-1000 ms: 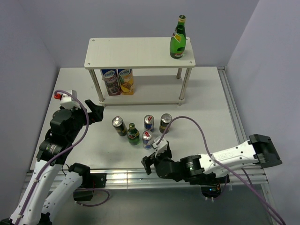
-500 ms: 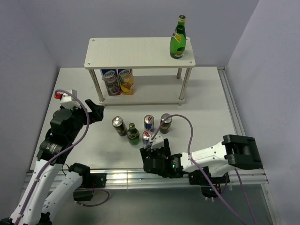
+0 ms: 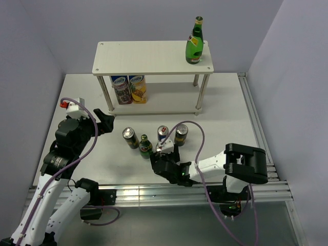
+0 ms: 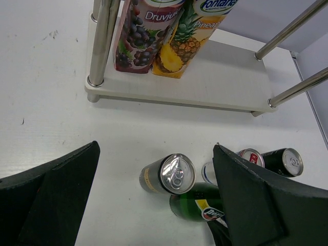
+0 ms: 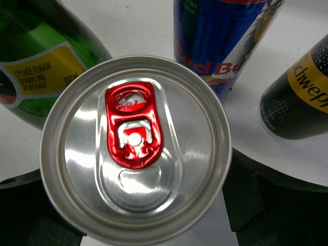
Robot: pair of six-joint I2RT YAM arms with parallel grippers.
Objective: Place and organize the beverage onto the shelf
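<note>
Beverage cluster stands on the bench (image 3: 230,113) close to the arms. The nearest blue-and-silver can (image 5: 136,148) sits between the spread fingers of the right gripper (image 3: 160,152), contact not discernible, with a green bottle (image 3: 145,146), a second blue can (image 3: 162,133) and two dark cans (image 3: 129,137) packed just beside it. Left gripper (image 3: 106,121) hangs wide and empty, left of the cluster. Farther back, the shelf (image 3: 148,57) holds two juice cartons (image 3: 129,88) on its lower tier and another green bottle (image 3: 193,43) upright at the right end of the top board.
</note>
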